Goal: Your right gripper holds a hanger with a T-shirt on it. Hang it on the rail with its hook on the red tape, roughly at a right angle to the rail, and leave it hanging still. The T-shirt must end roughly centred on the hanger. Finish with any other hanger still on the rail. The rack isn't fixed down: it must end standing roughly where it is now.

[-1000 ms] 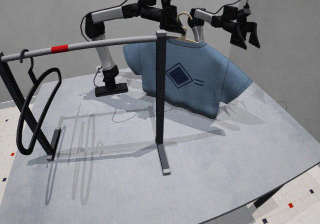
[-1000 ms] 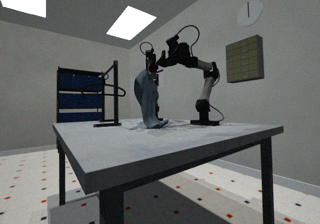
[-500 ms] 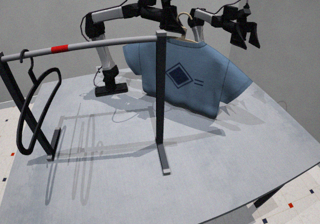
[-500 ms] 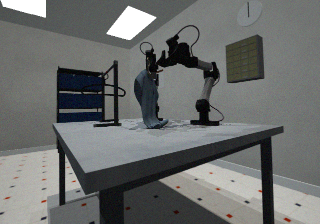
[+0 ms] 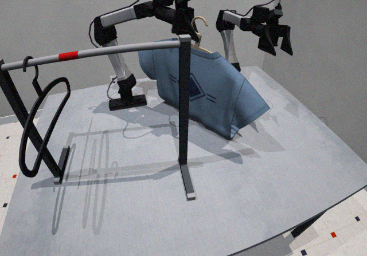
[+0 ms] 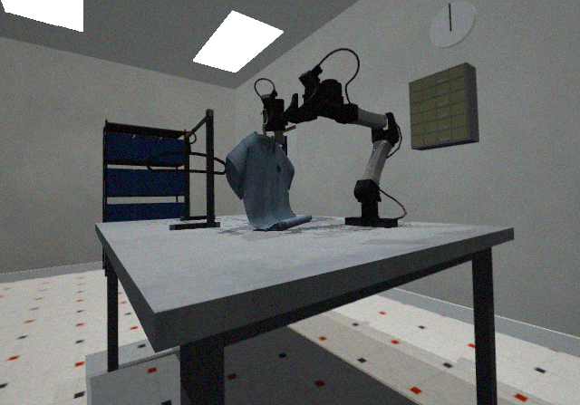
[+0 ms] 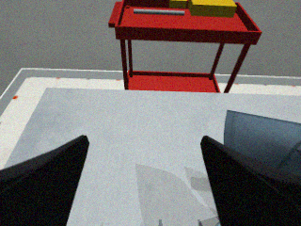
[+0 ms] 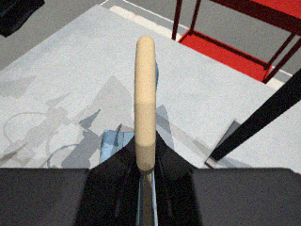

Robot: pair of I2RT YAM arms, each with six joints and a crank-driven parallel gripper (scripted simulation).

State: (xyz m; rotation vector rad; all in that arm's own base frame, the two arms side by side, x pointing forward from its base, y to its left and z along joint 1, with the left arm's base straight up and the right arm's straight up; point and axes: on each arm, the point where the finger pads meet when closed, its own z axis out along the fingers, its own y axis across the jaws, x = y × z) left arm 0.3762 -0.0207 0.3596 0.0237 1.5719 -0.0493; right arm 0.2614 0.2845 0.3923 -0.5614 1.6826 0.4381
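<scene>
The rack [image 5: 184,105] [image 6: 209,171] is standing on the bench [image 5: 237,194] [image 6: 299,269]. The spare hanger [image 5: 26,123] [image 6: 198,154] is hanging from the rail [image 5: 118,49], left of the tape [image 5: 68,55] in the top view. The T-shirt [image 5: 207,84] [image 6: 262,180] is hanging behind the near post, its hem apparently touching the bench.
</scene>
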